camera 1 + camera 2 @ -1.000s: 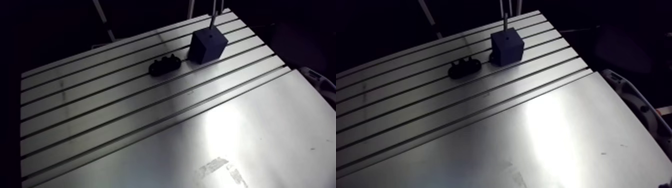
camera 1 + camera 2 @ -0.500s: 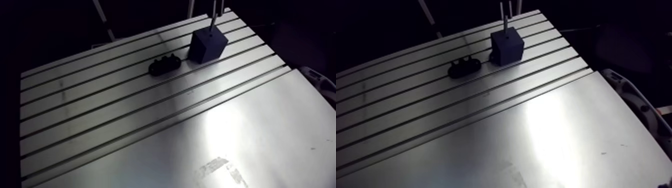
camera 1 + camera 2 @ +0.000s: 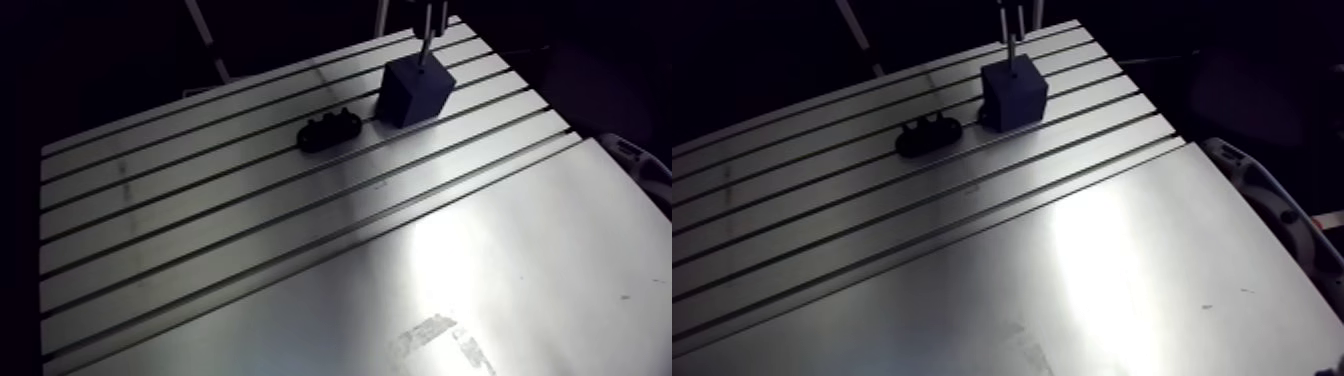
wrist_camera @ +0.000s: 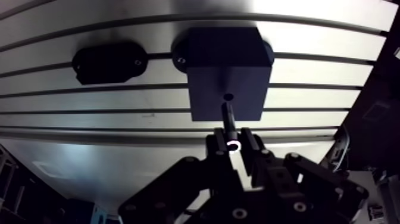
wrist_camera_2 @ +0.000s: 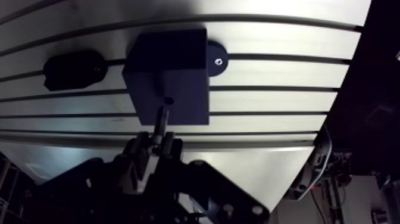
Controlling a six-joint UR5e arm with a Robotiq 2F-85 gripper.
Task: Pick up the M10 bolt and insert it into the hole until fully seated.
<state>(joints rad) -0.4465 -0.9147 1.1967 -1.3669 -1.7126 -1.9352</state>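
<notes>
While the gripper (image 4: 234,145) is clenched on the upper end of the slim grey metal M10 bolt (image 4: 229,119), with the shank pointing down at the dark blue square block (image 3: 415,90) at the far right of the slotted aluminium table (image 3: 300,260), I judge the insertion to be the step in hand; the bolt's tip hangs just short of the small round hole (image 4: 228,97) in the block's top face, and as far as I can tell it is not yet inside; I would nudge the tip a touch towards the hole, keep the shank plumb, then go down slowly and watch for it catching on the rim; I would let go only once the head sits on the block; the black lobed fixture (image 3: 328,130) to the block's left lies clear of the path. Against the earlier frames the gripper has come lower, so the bolt stands nearer the block's top; block, fixture and camera have not shifted.
</notes>
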